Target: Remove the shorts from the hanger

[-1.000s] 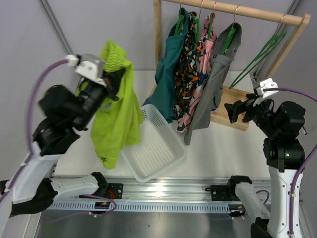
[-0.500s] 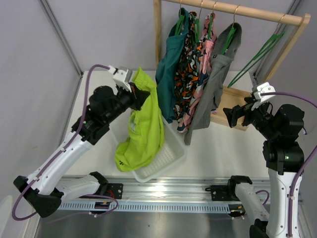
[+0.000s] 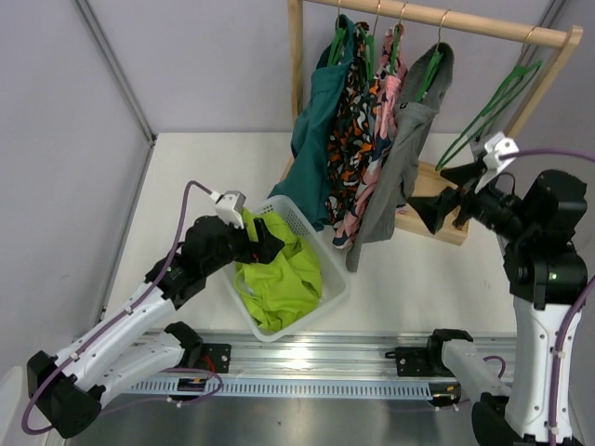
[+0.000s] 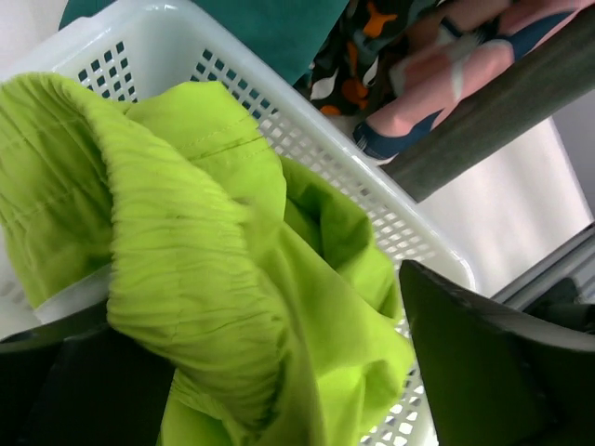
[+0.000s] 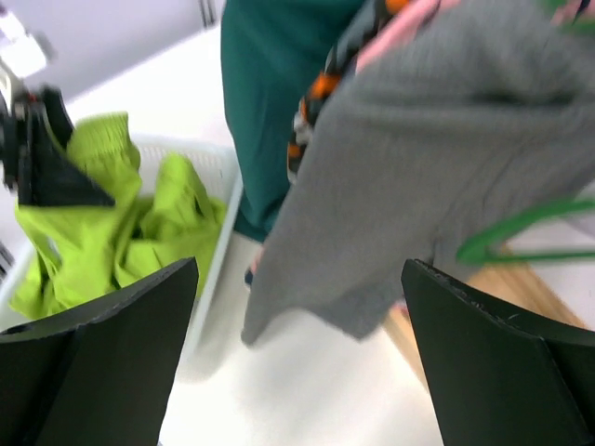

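– Left wrist is showing lime shorts (image 4: 316, 279) lying bunched in the basket (image 4: 311, 139); left gripper (image 4: 256, 307) gaping wide, gripping nothing.
– Noting right gripper (image 5: 299, 279) gaping too, empty. Cloth looking light, limp; pinching the gathered waistband (image 4: 186, 297) seems best.

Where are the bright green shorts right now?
In the top view, the shorts lie crumpled in the white basket at centre-left, just below and left of the rack, with the left gripper at their edge.

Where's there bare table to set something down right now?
Free: the table behind and left of the basket, and the strip between basket and right arm. Crowded: the basket, full of green shorts, and under the hanging clothes.
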Available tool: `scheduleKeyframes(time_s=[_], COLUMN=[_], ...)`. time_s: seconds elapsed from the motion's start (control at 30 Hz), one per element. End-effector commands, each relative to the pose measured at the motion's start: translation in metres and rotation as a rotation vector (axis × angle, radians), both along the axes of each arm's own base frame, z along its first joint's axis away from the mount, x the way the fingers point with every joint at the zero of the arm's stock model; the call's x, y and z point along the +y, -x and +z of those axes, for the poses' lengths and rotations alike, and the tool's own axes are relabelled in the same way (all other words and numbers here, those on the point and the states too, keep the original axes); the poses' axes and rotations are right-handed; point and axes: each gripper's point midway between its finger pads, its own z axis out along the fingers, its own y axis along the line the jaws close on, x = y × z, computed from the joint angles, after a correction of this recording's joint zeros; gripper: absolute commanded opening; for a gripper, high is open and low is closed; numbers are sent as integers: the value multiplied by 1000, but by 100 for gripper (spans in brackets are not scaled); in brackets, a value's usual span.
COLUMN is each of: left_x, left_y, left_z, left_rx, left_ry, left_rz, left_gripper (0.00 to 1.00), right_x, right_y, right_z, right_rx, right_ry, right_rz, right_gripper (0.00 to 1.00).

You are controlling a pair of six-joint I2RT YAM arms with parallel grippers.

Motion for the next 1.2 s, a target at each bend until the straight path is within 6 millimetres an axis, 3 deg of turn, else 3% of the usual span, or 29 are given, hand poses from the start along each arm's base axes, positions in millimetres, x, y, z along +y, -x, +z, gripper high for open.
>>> scheduleKeyframes(time_s=[0.0,0.03,0.1,0.13,0.17,0.2,0.27,0.3,0.37,0.4,0.43,0.5,0.53,0.63,0.77,0.9,1.17], left_x=[3,4,16,19,23,29,35,39,45,47,51,53,53,50,44,45,46], left_y=[-5,-5,-7,-7,-7,-5,-3,-1,4,6,9,12,13,13,11,12,16], left_z=[39,45,60,78,85,96,113,113,121,123,124,121,121,109,112,122,124], left_rx=[-93,-109,-174,-214,-235,-266,-301,-302,-317,-319,-322,-316,-315,-289,-292,-315,-326], left_ry=[60,56,22,31,26,17,19,1,4,4,4,5,10,4,10,14,36], left_rz=[27,21,53,60,67,81,95,99,108,114,120,123,121,110,89,85,82], left_gripper=[99,99,99,99,99,99,99,99,99,99,99,99,99,99,99,99,99], right_x=[11,12,13,13,14,16,21,21,20,16,6,-6,-13,-20,-22,-27,-25], right_y=[-10,-9,-30,-37,-40,-58,-71,-75,-95,-97,-115,-126,-139,-151,-186,-207,-233], right_z=[39,59,66,71,84,80,84,97,101,117,119,135,133,140,120,106,75], right_rx=[6,-20,60,76,72,129,149,117,111,67,50,-11,-27,-78,-40,-23,36], right_ry=[-107,-126,-207,-236,-259,-292,-304,-313,-318,-326,-338,-359,-344,-324,-282,-248,-186], right_rz=[39,41,15,5,3,-25,-42,-74,-134,-167,-290,-401,-482,-548,-617,-672,-695], right_gripper=[99,98,97,95,94,93,90,89,88,88,88,87,87,85,79,68,58])
